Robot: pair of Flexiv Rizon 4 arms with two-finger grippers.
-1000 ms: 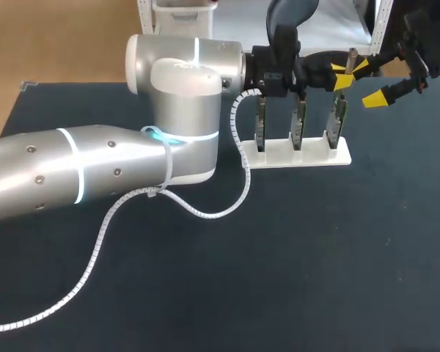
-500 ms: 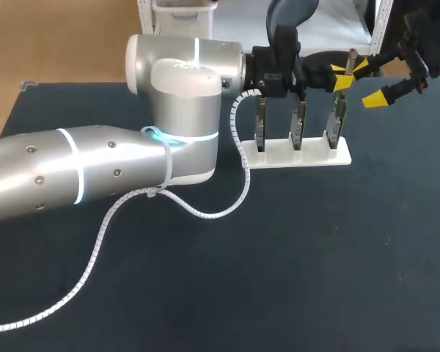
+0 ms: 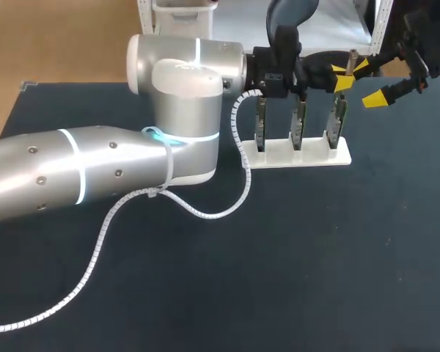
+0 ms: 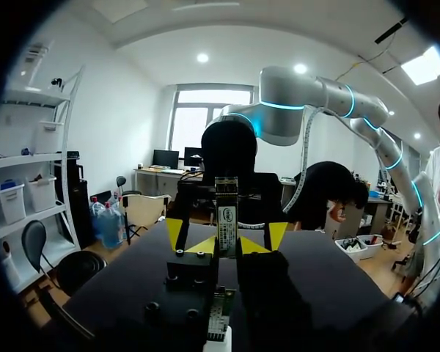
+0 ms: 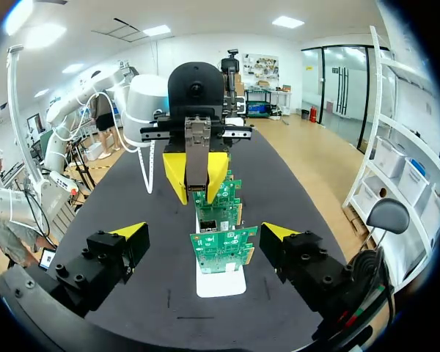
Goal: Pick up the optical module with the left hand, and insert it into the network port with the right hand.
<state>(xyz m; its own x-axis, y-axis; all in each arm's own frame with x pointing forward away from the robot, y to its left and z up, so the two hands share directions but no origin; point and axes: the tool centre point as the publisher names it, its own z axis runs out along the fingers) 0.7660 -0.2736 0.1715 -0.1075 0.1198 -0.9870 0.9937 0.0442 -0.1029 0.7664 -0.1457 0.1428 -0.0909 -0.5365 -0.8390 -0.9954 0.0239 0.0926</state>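
Note:
The optical module [image 4: 226, 213], a slim silvery bar, stands upright between the yellow tips of my left gripper [image 4: 226, 242], which is shut on it. In the head view that gripper [image 3: 342, 79] hangs over the rightmost of three green circuit boards [image 3: 339, 117], with the module [image 3: 350, 57] sticking up from it. My right gripper [image 3: 370, 82] faces it from the right, open and empty. From the right wrist, the open gripper [image 5: 205, 232] straddles the nearest board [image 5: 221, 249], which carries a small metal port [image 5: 210, 224], and the held module [image 5: 198, 150] is straight ahead.
The three boards stand upright in a white slotted stand [image 3: 301, 154] at the back of the dark table [image 3: 293, 257]. My left arm's thick links [image 3: 95, 169] and its white coiled cable [image 3: 132, 213] lie across the table's left half.

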